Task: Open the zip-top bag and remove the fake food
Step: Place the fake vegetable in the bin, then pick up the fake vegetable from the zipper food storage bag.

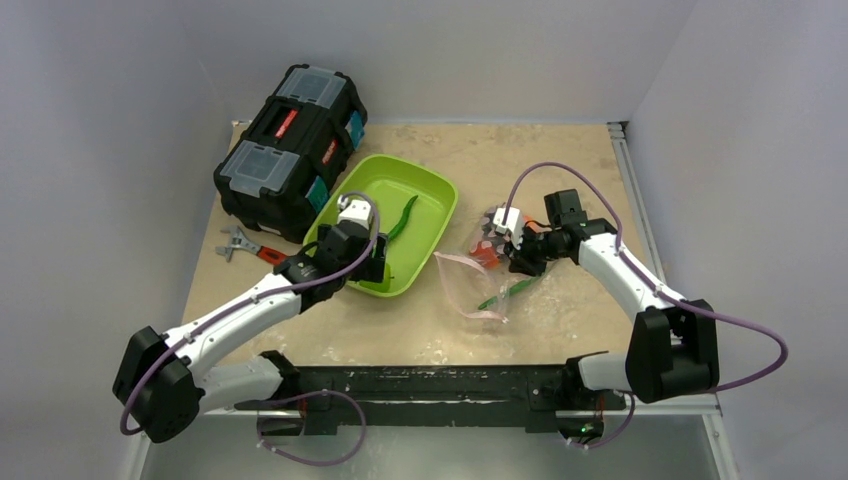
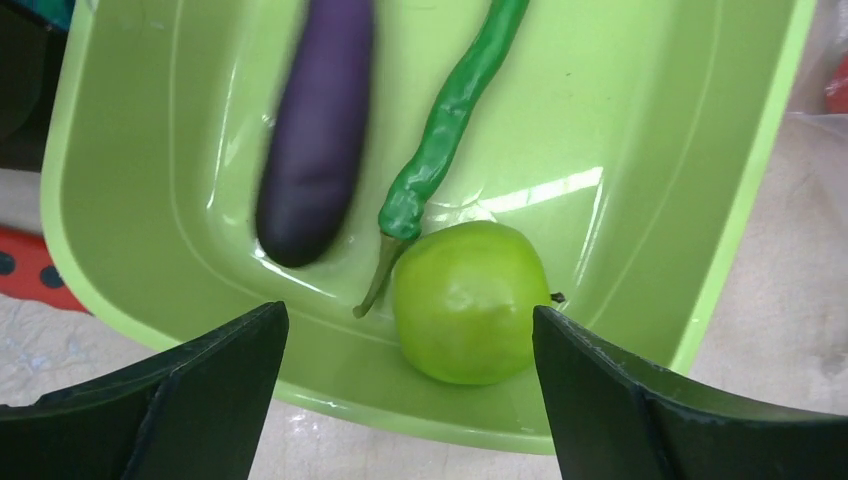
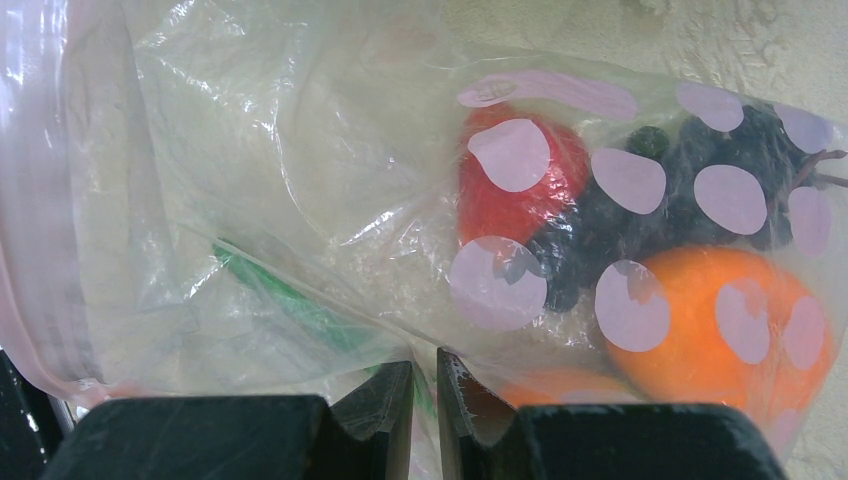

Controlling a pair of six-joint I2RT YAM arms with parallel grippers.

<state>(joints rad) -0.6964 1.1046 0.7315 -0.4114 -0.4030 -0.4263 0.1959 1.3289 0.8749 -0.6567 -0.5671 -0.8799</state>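
The clear zip-top bag (image 1: 478,283) lies right of the lime-green tray (image 1: 432,187), with its pale pink zip strip (image 3: 40,200) at the left in the right wrist view. Inside the bag I see a red pepper (image 3: 520,190), an orange fruit (image 3: 720,320), dark grapes (image 3: 650,215) and a green pod (image 3: 290,300). My right gripper (image 3: 425,375) is shut on a fold of the bag's plastic (image 3: 300,150). My left gripper (image 2: 407,318) is open and empty just above the tray's near rim. In the tray lie a purple eggplant (image 2: 315,140), a long green pod (image 2: 450,120) and a lime-green apple (image 2: 468,300).
A black toolbox (image 1: 290,150) stands at the back left, touching the tray's left side. A red-handled wrench (image 1: 250,248) lies on the table in front of it. The white walls close in the table at the back and on both sides.
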